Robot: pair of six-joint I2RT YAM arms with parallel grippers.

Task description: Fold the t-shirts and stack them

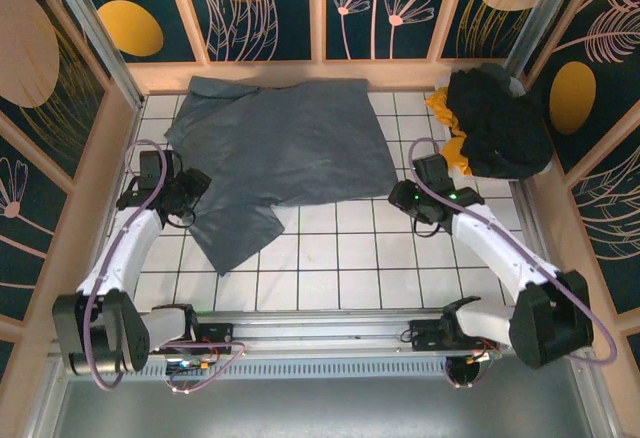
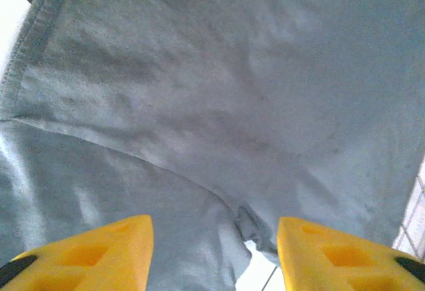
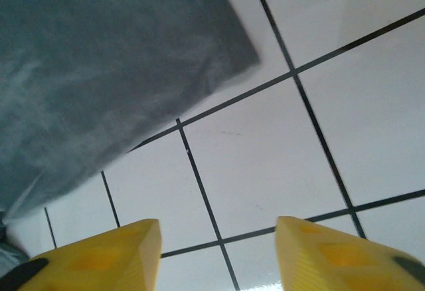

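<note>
Jaws: both pairs stand apart, nothing between them. The left gripper [image 1: 195, 186] [image 2: 214, 251] is over cloth and the right gripper [image 1: 405, 198] [image 3: 219, 251] is over bare tile.

Main shirt: grey-blue t-shirt [image 1: 290, 148] [image 2: 219, 105] [image 3: 99, 58], spread mostly flat across the far half of the tiled table [image 1: 330, 258] [image 3: 279, 151], its far edge near the back wall. One flap juts toward the arms on the left side.

Left side: the left gripper sits at the shirt's left edge, just above that flap. Its wrist view looks down on rumpled fabric, where one layer overlaps another and a stitched hem [image 2: 26, 45] runs up the top-left corner.

Right side: the right gripper hangs beside the shirt's near right corner — the corner lies in the upper middle of the wrist view, clear of the jaws.

Other shirts: a black t-shirt [image 1: 500, 123] is heaped in the far right corner, lying partly over a bunched yellow-orange t-shirt [image 1: 447, 108]. Both are well apart from the grey-blue one's body.

Setting: white tiles with dark grout, ringed by panelled walls [image 1: 270, 8] of dark teal with floral prints.
</note>
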